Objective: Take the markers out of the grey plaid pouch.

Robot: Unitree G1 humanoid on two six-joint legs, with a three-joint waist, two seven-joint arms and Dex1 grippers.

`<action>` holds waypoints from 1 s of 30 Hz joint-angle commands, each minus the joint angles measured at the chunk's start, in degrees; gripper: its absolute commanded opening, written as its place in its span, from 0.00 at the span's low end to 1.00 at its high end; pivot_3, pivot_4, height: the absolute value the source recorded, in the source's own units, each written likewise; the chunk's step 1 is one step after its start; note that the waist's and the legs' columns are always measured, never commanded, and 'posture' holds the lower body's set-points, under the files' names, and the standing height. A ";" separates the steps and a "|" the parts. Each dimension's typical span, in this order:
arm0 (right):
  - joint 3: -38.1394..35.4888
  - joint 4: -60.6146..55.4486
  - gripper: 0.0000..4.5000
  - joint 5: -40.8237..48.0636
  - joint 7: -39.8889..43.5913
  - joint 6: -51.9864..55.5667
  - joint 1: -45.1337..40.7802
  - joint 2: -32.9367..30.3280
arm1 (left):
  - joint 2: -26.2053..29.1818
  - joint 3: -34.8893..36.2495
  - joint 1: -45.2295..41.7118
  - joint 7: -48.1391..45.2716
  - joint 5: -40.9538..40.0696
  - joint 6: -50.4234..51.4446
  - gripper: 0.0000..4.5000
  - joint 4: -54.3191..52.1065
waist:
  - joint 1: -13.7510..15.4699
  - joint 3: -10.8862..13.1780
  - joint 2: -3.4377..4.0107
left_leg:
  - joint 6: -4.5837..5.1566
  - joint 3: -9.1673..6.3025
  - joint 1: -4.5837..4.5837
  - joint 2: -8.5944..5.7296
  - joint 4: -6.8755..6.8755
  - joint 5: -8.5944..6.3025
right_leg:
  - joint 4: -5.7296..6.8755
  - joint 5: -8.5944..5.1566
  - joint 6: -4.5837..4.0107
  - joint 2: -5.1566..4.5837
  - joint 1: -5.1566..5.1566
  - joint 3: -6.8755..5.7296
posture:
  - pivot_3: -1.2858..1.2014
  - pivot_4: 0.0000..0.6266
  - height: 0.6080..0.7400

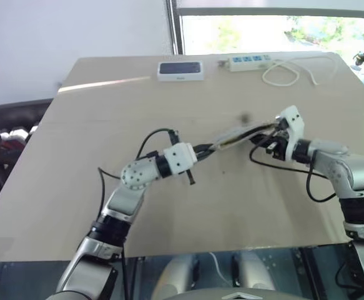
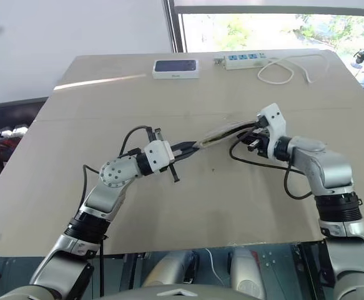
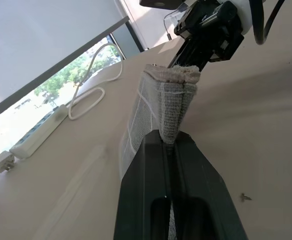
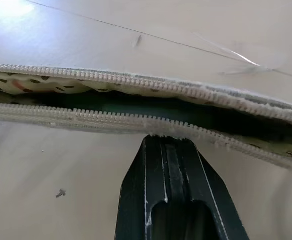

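Grey plaid pouch (image 1: pixel 235 135) unzipped, pinched by my closed left gripper (image 1: pixel 205 150) and right gripper (image 2: pixel 251 133); markers remain inside.

Both my arms reach fwd over the counter, hands angled in toward each other. L hand (image 1: pixel 201 150) points about level, fwd and to the right, fingers pinched tight on the pouch (image 1: pixel 235 136) end. R hand (image 1: pixel 261 134) tips slightly down, pointing left, fingers clamped together at the pouch's zip edge.
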 commanded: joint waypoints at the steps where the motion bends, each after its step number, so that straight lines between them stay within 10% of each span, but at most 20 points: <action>1: -1.83 -4.79 0.01 1.15 3.35 -0.01 -0.65 -3.70 | 0.11 1.37 -0.21 -0.11 -0.61 -1.15 0.00 -0.92 | 0.06 0.00 0.00 | 0.00 -0.01 0.00 0.00 0.00 0.00 | -0.01 0.00 0.00 0.00 0.00 -0.01 | 0.52 0.24 1.00; 11: -5.21 -14.21 0.01 10.10 9.29 6.51 1.08 -9.97 | -0.44 1.35 -1.02 -0.23 -0.32 -2.34 0.00 1.32 | -0.01 0.00 -0.01 | 0.00 -0.03 -0.01 0.01 0.01 0.00 | 0.01 0.00 0.00 -0.01 0.01 0.00 | 0.52 0.24 1.00; 28: 1.71 -6.18 0.01 -0.25 2.74 -0.28 -1.88 -3.51 | -1.29 0.91 -1.83 -2.14 -0.84 -2.78 0.00 1.23 | 0.02 0.01 -0.02 | 0.00 -0.03 -0.02 0.00 0.02 0.00 | 0.00 0.00 0.00 -0.01 0.00 0.00 | 0.52 0.24 1.00; 30: 4.35 -5.36 0.14 -4.09 3.29 -5.33 -2.71 -3.34 | -1.75 0.52 -1.66 -2.55 -1.47 -1.83 0.00 0.54 | -0.04 0.01 -0.01 | 0.00 -0.01 -0.02 0.00 0.02 0.00 | 0.00 0.00 0.00 -0.01 -0.01 -0.01 | 0.52 0.24 1.00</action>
